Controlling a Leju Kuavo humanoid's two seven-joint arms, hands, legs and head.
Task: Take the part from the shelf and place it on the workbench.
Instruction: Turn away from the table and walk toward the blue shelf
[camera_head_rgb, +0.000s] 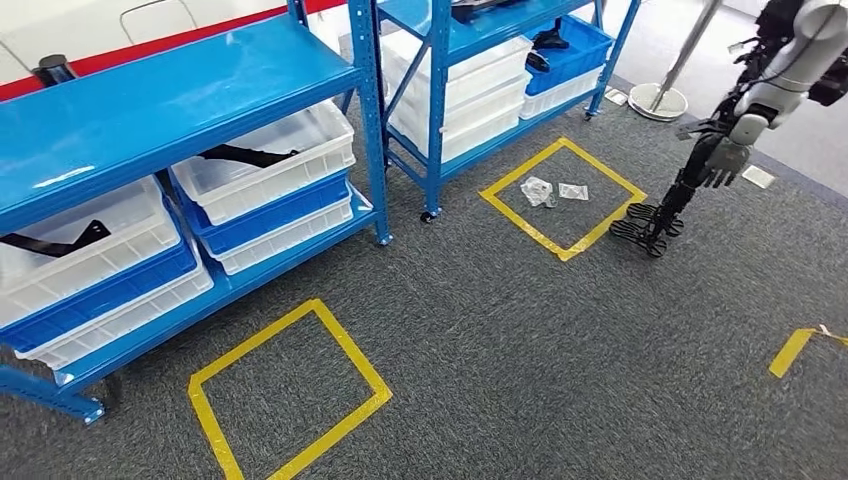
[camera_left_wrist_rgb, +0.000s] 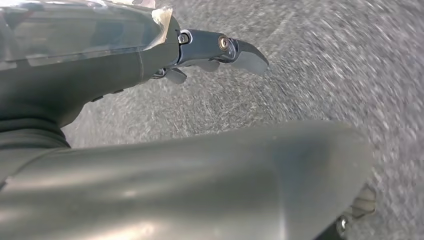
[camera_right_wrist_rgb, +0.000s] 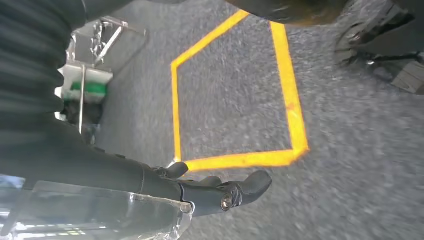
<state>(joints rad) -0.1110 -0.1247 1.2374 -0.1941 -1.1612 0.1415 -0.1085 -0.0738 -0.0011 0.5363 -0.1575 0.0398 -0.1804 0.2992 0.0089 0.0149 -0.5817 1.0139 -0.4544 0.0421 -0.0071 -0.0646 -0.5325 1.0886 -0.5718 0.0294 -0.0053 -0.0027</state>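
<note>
Nothing of the task looks done yet: the black part (camera_head_rgb: 248, 155) lies in a white bin (camera_head_rgb: 268, 165) on the blue shelf (camera_head_rgb: 170, 100), and no counter has come into sight. Both hands hang over the grey carpet (camera_head_rgb: 500, 330) holding nothing, the left hand (camera_left_wrist_rgb: 220, 52) and the right hand (camera_right_wrist_rgb: 220, 192) each with fingers loosely extended. The part sits well apart from either hand, up on the shelf, so approach, grasp, carry and placing all remain.

— Any writing to read on the blue shelf (camera_head_rgb: 170, 100) or the white bins (camera_head_rgb: 265, 165)?
— None legible. The yellow tape squares (camera_head_rgb: 290, 395) on the floor carry no letters or numbers either.
</note>
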